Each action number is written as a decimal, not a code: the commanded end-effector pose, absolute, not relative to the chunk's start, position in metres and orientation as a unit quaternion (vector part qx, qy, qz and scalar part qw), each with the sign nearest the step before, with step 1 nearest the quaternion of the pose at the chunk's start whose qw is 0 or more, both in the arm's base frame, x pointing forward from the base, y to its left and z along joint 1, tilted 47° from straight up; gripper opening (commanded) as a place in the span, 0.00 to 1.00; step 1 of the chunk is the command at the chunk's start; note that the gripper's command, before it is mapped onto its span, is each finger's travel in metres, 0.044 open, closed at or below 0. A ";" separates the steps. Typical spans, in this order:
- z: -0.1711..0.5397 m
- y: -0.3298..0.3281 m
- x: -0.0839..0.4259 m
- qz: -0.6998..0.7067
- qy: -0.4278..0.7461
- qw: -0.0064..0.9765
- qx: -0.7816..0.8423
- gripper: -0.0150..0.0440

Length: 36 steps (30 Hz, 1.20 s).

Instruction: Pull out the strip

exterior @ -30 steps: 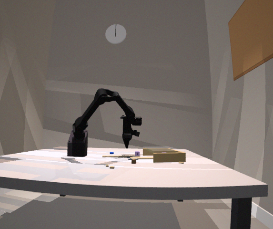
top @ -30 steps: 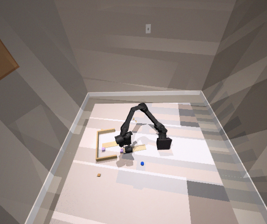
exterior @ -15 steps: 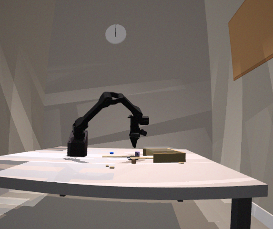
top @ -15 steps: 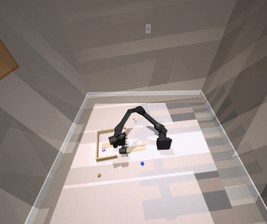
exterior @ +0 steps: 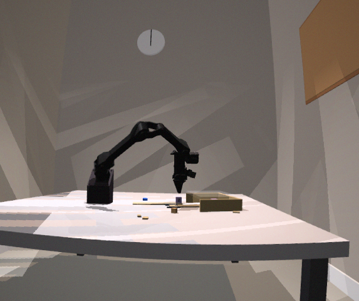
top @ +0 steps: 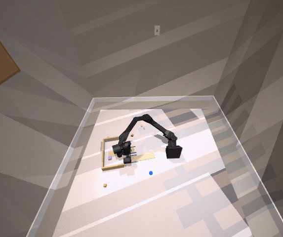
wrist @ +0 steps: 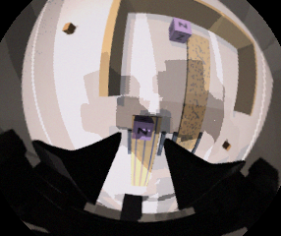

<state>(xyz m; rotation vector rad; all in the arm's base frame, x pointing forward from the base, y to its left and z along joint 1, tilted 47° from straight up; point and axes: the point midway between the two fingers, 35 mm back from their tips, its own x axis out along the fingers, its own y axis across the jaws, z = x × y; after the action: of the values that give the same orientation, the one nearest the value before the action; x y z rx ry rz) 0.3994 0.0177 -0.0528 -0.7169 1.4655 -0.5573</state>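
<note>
Hanging nose-down over the desk (exterior: 205, 226), the claw (exterior: 178, 190) is standing partly open — neither wide nor pinched — and gripping nothing. In the wrist view its two dark fingers are straddling the labelled cube (wrist: 142, 129), a purple block with a dark mark on its face, without touching it. That cube is sitting on the far end of a pale wooden strip (wrist: 142, 160) that is running toward the camera between the fingers. Beside it a second, speckled strip (wrist: 195, 101) is lying, reaching into the open wooden frame (wrist: 180, 4), where another purple cube (wrist: 179, 29) is resting. From the side, the claw's tip is hovering just above the labelled cube — a small gap is showing.
</note>
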 end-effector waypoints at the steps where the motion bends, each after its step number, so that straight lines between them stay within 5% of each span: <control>1: -0.059 0.012 0.400 -0.244 0.646 0.649 -0.319 0.68; 27: -0.084 -0.016 0.400 -0.245 0.646 0.648 -0.320 0.68; 31: -0.082 -0.014 0.401 -0.247 0.646 0.650 -0.317 0.50; 36: -0.082 -0.014 0.401 -0.247 0.646 0.650 -0.317 0.44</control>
<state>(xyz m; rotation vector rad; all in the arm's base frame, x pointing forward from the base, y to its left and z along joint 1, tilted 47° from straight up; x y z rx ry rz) 0.4003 -0.0148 -0.0828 -0.7193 1.4686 -0.5605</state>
